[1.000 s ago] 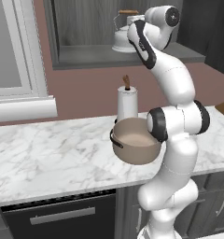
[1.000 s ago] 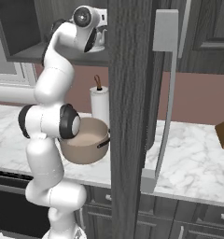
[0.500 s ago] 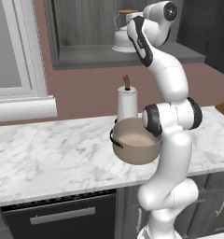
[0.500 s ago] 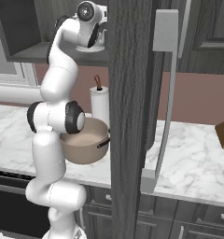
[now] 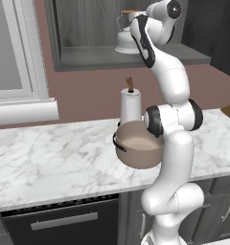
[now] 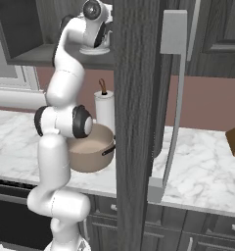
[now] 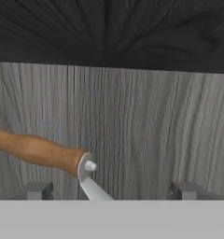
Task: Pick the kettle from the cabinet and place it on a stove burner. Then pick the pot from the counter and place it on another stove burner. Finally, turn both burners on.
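Left base: kettle [image 5: 125, 42] on cabinet [image 5: 136, 55] shelf, our arm's hand beside it; pot [image 5: 138, 144] on counter [image 5: 50, 158].
Right base: kettle [image 6: 92, 48] largely hidden behind the arm.
Hand: gripper [image 7: 112, 190] jaws wide, empty; wooden handle [image 7: 37, 150] sits off-centre.
Risk: we judge closing now may miss the handle.

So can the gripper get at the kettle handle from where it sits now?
Probably yes: the gripper is open inside the cabinet, and the kettle handle's wooden top lies just off-centre, nothing between.
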Available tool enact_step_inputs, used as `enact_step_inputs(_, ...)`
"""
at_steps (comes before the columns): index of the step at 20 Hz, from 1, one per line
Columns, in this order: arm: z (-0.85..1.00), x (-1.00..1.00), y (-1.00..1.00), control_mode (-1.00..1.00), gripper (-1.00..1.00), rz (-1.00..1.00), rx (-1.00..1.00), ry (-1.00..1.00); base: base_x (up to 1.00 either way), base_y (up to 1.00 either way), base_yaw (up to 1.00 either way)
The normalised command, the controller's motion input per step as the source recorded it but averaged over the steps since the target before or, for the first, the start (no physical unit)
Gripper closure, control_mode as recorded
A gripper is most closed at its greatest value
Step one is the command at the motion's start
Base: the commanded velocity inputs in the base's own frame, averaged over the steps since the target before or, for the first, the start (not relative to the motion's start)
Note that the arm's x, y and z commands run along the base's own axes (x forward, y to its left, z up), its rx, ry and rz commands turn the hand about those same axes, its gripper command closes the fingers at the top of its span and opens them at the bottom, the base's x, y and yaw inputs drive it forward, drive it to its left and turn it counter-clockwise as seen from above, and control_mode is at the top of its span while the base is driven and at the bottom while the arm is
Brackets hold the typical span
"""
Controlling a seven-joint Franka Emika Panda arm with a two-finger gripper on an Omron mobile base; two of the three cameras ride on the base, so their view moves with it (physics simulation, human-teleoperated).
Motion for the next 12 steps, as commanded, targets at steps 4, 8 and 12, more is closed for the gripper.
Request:
enact_step_inputs(4,-0.22,0.05,0.0,-1.0,-1.0,0.01,0.0,0.0,0.0,0.0,0.0)
enact_step_inputs(8,-0.24,0.04,0.0,-1.0,-1.0,0.0,0.0,0.0,0.0,0.0,0.0)
enact_step_inputs(12,-0.14,0.1,0.0,-1.0,-1.0,0.0,0.0,0.0,0.0,0.0,0.0)
